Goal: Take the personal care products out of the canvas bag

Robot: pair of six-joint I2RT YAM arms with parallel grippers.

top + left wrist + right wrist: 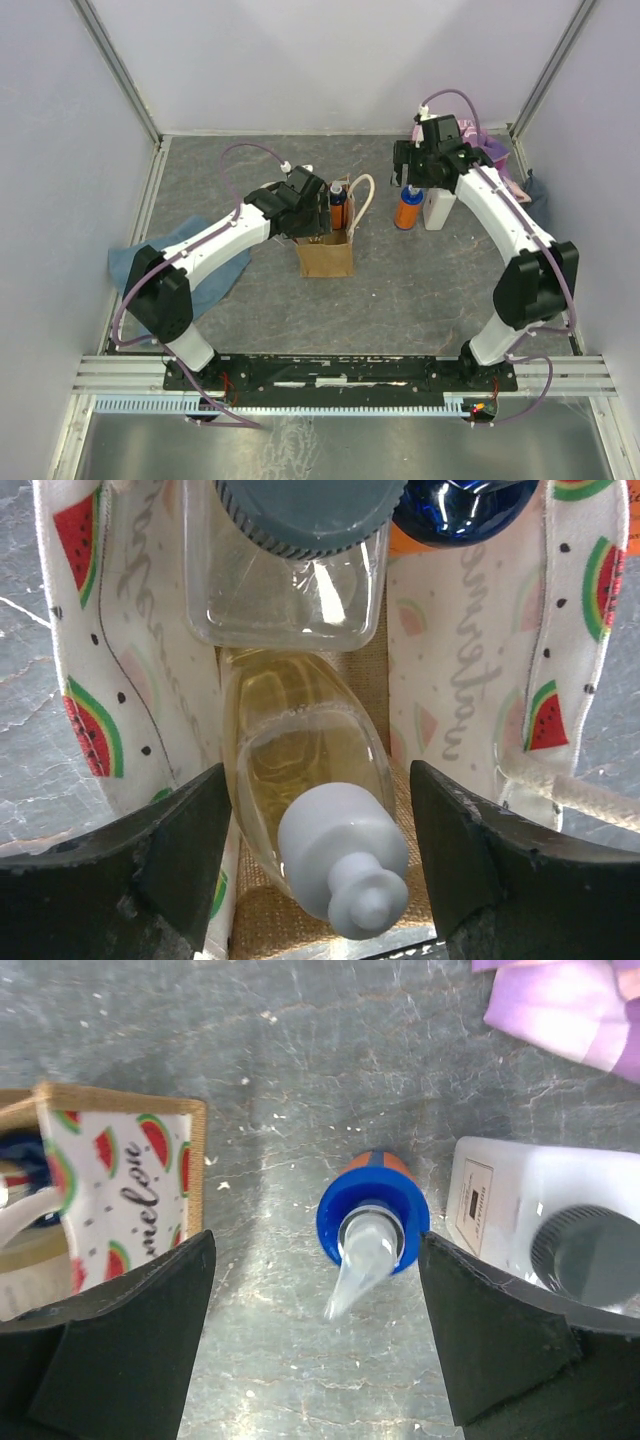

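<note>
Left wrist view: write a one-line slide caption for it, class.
Open left gripper straddles a white-capped yellow bottle standing inside the watermelon-lined canvas bag, next to a grey-capped clear bottle.

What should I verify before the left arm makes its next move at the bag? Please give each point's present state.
1. Left gripper open above the canvas bag: ok.
2. Pale yellow bottle stands between its fingers: ok.
3. Fingers touching that bottle: cannot tell.
4. Bag emptied: not ok; grey-capped clear bottle is inside too.
5. Right gripper open, orange pump bottle standing free below it: ok.
</note>
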